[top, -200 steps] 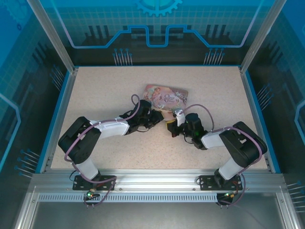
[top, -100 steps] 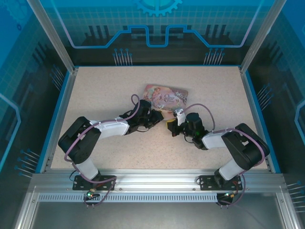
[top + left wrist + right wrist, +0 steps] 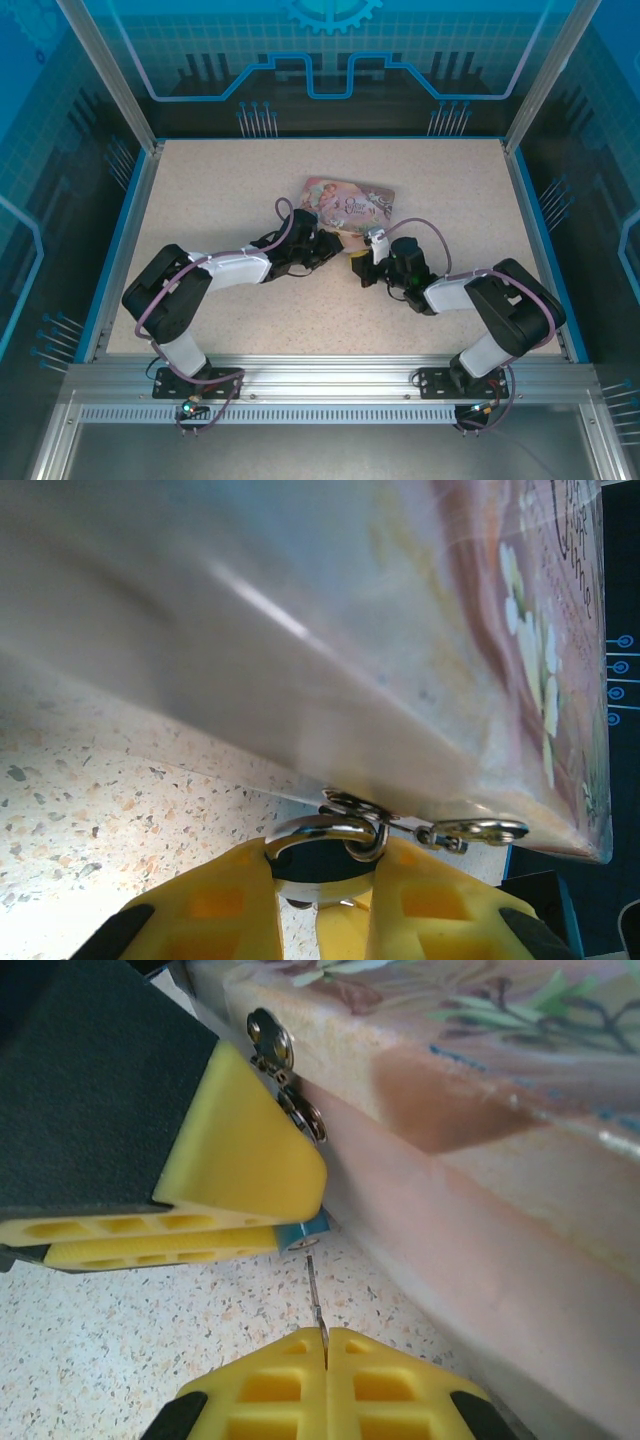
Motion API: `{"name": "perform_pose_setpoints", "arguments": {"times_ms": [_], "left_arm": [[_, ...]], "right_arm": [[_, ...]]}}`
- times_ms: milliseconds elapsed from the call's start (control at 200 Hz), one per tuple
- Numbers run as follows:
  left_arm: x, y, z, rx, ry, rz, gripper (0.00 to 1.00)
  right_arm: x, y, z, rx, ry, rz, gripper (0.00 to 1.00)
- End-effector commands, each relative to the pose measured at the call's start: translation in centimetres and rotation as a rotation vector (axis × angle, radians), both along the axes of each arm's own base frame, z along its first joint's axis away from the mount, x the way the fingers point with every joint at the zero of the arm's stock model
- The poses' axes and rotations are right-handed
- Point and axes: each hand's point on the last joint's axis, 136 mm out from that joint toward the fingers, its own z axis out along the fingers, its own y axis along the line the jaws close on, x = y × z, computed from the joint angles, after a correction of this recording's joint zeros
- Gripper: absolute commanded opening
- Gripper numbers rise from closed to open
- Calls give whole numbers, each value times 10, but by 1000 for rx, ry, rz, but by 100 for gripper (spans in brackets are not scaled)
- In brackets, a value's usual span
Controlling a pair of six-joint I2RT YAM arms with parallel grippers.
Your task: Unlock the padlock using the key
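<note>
The padlock (image 3: 318,827) hangs by its thin metal shackle from the latch of the pink tin (image 3: 350,630). My left gripper (image 3: 322,865) is shut on its body. In the right wrist view a corner of the blue-teal body (image 3: 312,1228) peeks out under the left gripper's yellow fingers (image 3: 240,1170). My right gripper (image 3: 326,1345) is shut on the key (image 3: 315,1295). Its thin blade points up at the padlock's underside, with the tip just short of it. From above, both grippers (image 3: 335,250) (image 3: 360,268) meet at the tin's near edge.
The pink decorated tin (image 3: 350,205) lies flat in the middle of the speckled table (image 3: 220,190), and its side wall (image 3: 480,1160) runs close along the right of the key. A second metal clasp (image 3: 470,830) sticks out of the latch. Blue walls ring the table.
The right arm's elbow has edged slightly outward. Both grips and the tin stay as they were.
</note>
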Motion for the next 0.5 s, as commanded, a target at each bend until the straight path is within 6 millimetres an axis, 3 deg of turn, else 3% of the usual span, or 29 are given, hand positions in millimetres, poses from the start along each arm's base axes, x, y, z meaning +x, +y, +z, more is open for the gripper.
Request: {"name": "perform_pose_setpoints", "arguments": {"times_ms": [0, 495], "left_arm": [[3, -6, 24, -65, -46, -18, 11], [2, -5, 21, -66, -37, -18, 11]], "right_arm": [[-2, 0, 4, 1, -20, 2, 0], [2, 4, 16, 40, -47, 6, 0]]}}
